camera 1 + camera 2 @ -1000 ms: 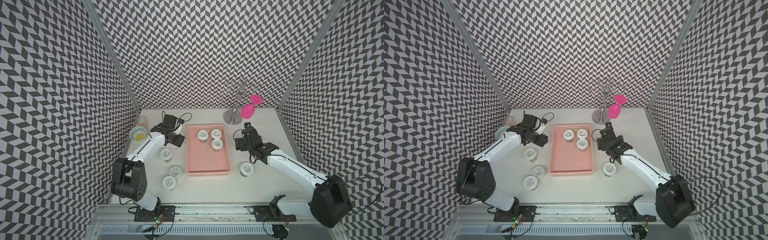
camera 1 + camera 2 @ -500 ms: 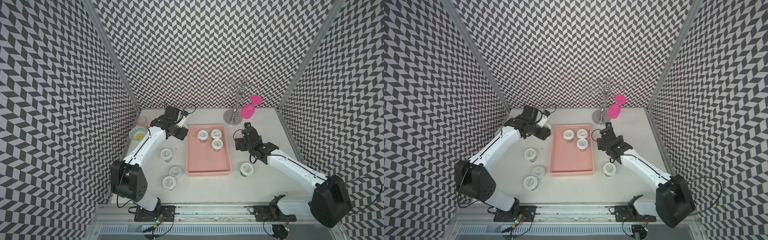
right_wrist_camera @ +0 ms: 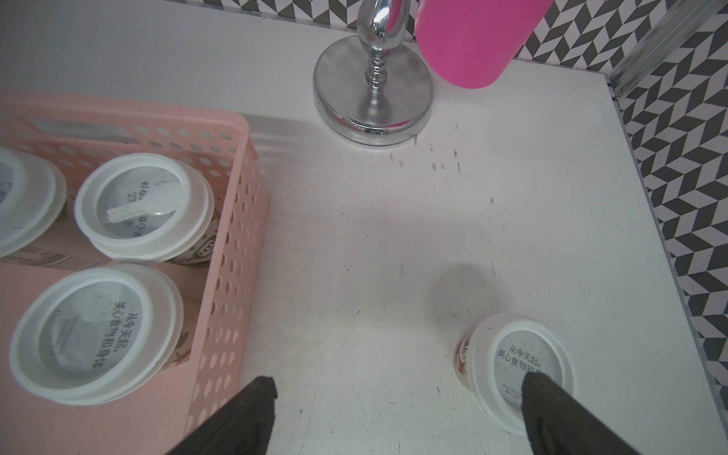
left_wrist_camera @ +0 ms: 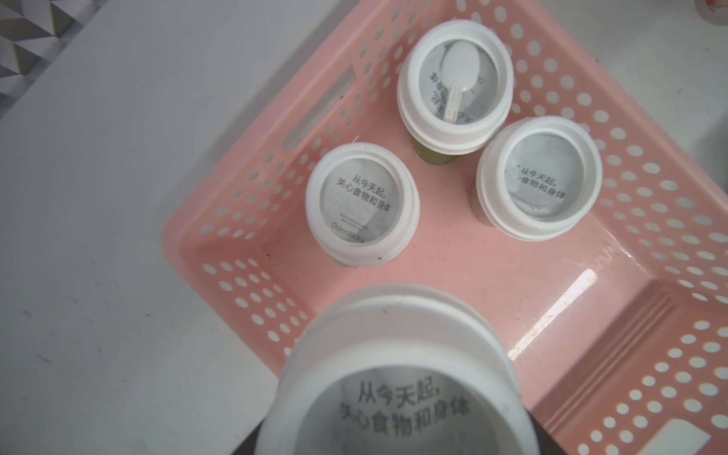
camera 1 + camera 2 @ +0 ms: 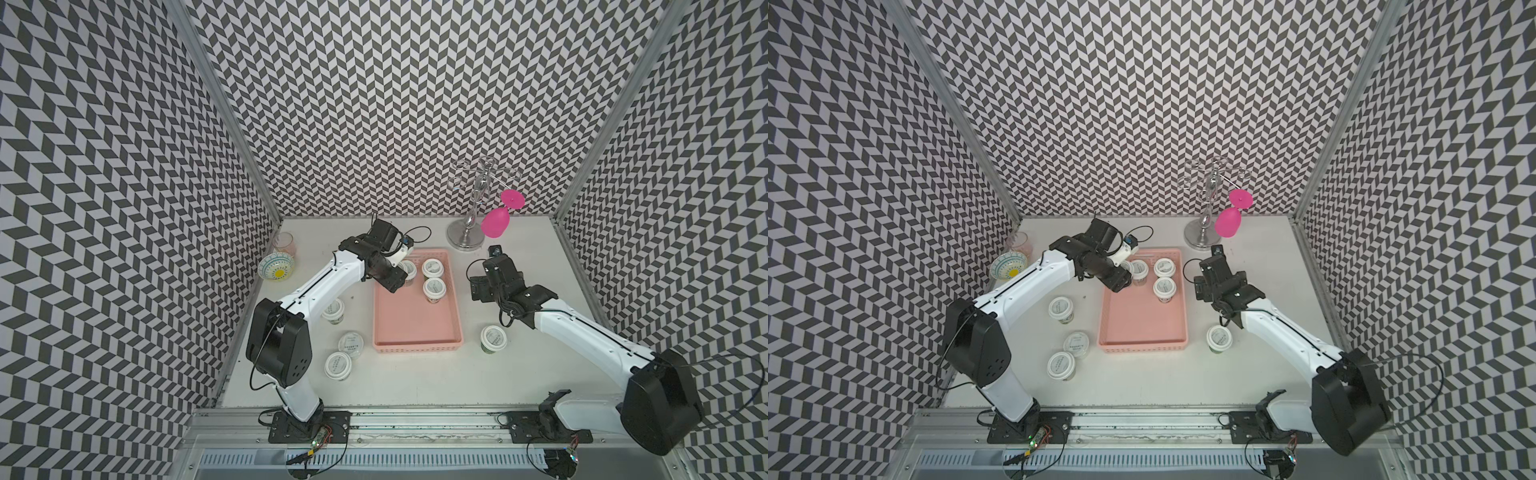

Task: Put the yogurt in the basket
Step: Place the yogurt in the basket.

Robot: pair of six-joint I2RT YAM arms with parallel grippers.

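- While three small round white-lidded yogurt cups (image 5: pixel 434 287) already stand at the far end of the shallow pale-pink perforated plastic basket (image 5: pixel 417 348), the job looks under half done.
- The left pincer (image 5: pixel 392 283), closed round a fourth cup (image 4: pixel 394 390), hangs over the basket's left wall; letting go comes next.
- Four loose cups (image 5: pixel 337 365) stand on the white counter (image 5: pixel 415 386) in both top views.
- The right wrist view shows a stray cup (image 3: pixel 508 354) just beside the right pincer (image 3: pixel 398 390), which is spread wide and empty.
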